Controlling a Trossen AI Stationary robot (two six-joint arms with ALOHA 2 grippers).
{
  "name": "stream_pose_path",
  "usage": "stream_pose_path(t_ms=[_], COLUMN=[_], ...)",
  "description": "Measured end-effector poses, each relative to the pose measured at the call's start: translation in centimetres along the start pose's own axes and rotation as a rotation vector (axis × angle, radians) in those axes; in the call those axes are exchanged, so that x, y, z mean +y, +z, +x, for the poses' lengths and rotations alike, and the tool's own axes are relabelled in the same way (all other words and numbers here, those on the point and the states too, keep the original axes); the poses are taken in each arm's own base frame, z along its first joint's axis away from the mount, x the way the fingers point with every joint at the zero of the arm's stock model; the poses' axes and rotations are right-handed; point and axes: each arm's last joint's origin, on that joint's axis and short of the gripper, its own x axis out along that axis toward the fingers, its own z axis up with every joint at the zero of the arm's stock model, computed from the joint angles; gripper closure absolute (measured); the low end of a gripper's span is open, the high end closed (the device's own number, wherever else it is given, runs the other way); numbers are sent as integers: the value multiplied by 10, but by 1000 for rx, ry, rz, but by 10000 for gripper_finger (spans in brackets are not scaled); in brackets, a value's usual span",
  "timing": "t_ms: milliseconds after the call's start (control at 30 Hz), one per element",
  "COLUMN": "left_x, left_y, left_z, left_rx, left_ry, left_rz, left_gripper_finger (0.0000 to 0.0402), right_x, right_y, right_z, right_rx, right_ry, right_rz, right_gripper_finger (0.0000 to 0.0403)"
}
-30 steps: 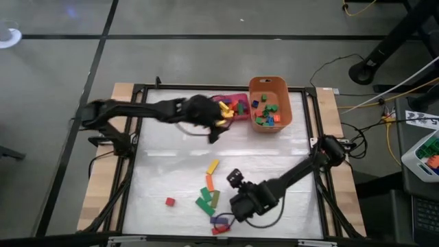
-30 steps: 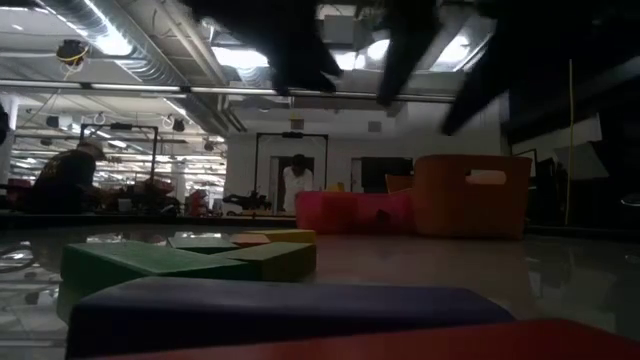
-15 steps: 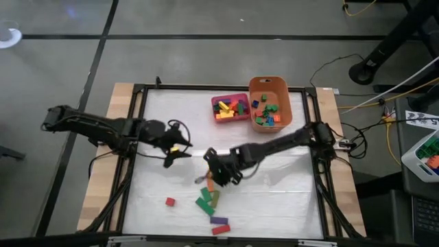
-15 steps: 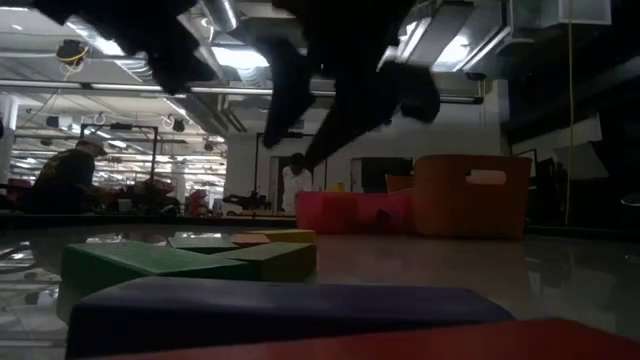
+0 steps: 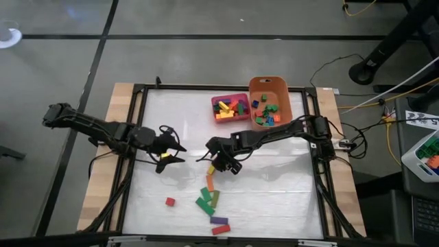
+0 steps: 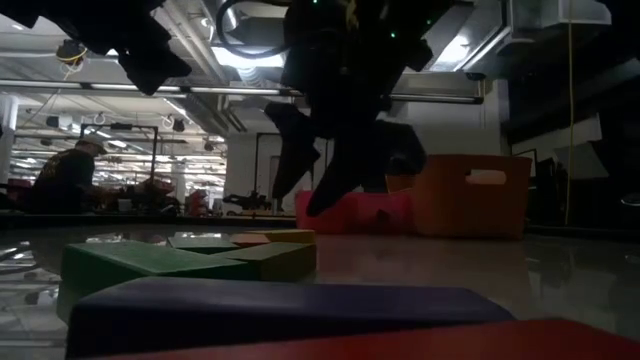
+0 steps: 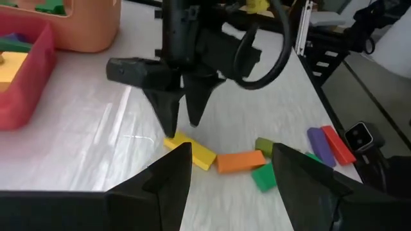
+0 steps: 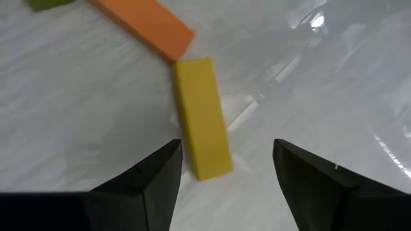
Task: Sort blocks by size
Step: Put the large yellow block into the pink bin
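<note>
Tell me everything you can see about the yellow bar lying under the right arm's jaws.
The yellow bar is a plain, solid-coloured rectangular block with sharp edges, lying flat on the white table. One end meets a corner of the orange bar. The right gripper hangs just above it with jaws open, not touching it as far as the views show.

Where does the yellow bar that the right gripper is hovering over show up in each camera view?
High view: yellow bar mid-table, mostly hidden under the right gripper.
Low view: cannot tell it apart.
Left wrist view: at the fingertips of the right gripper, touching the orange bar.
Right wrist view: between the open fingers, centre.
Shared landmark: the orange bar, end to end with it.
</note>
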Motion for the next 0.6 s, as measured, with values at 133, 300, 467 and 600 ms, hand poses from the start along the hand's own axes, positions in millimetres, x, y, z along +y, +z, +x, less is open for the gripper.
stream_pose_path(t_ms=[133,300,467,600], left_x=[0,0,0,0], left_y=[0,0,0,0], left_z=[0,0,0,0], left_rx=[-3,-5,-5,-5], left_ry=[6,14,13,13], left_rz=[5,6,6,5], left_gripper_finger=[199,201,201,201], right_x=[0,2,5,5], right_y=[-3,-7,-11,-12], right_z=[6,20,32,33], right_rx=[-21,-14,-3,3], right_ry=[-4,5,25,33], right_rz=[2,4,9,10], right_gripper_finger=[160,160,162,190])
